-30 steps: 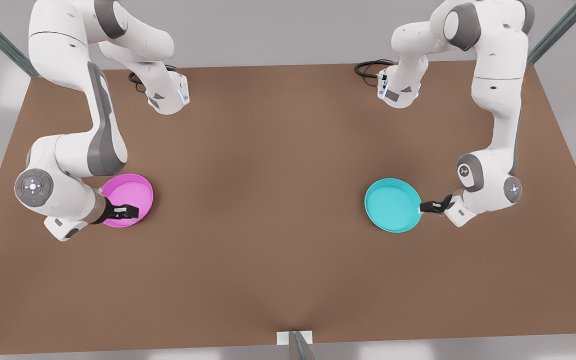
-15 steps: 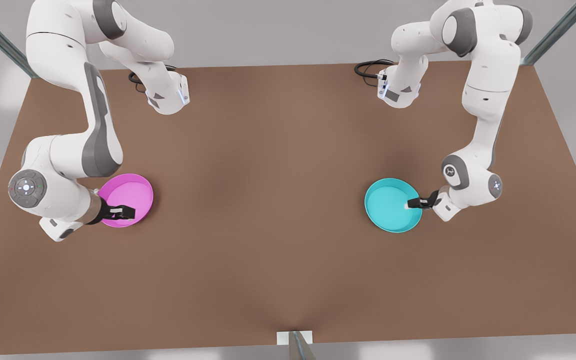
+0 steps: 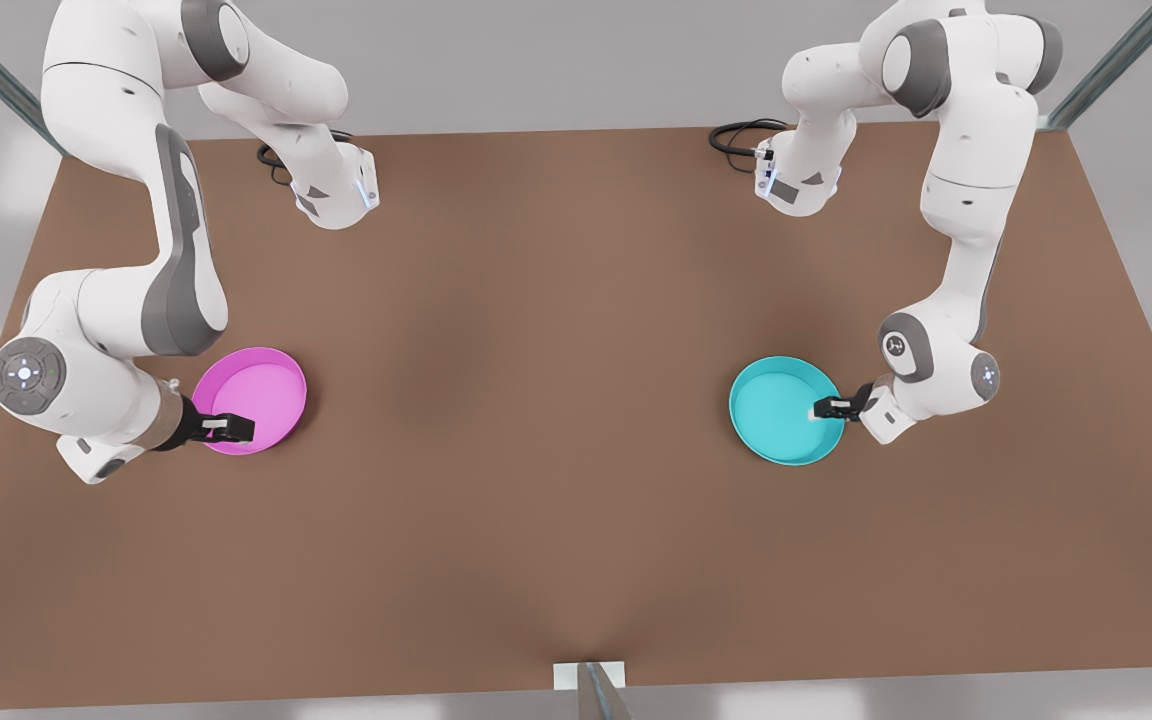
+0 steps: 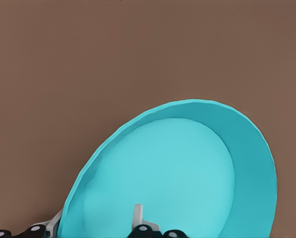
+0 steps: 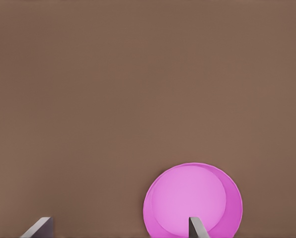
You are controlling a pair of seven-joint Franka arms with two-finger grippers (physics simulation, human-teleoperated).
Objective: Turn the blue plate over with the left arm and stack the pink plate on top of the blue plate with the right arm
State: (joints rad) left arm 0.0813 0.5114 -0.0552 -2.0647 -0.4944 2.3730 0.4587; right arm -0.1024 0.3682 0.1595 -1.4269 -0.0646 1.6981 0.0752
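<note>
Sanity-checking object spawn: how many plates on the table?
2. The pink plate lies at the front view's left under the right gripper; the blue plate at its right, by the left gripper.

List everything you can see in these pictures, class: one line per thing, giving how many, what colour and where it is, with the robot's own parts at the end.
Table: one, brown, under everything.
Blue plate: one, cyan, open side up on the table at the front view's right.
Pink plate: one, magenta, open side up on the table at the front view's left.
Cables: two, black, one at the base of each arm.
Left gripper: one, black, at the blue plate's rim, one finger inside the dish and one outside.
Right gripper: one, black, open, over the pink plate's near edge.
Arms: two, white with grey joint bands, one at each side of the table.
</note>
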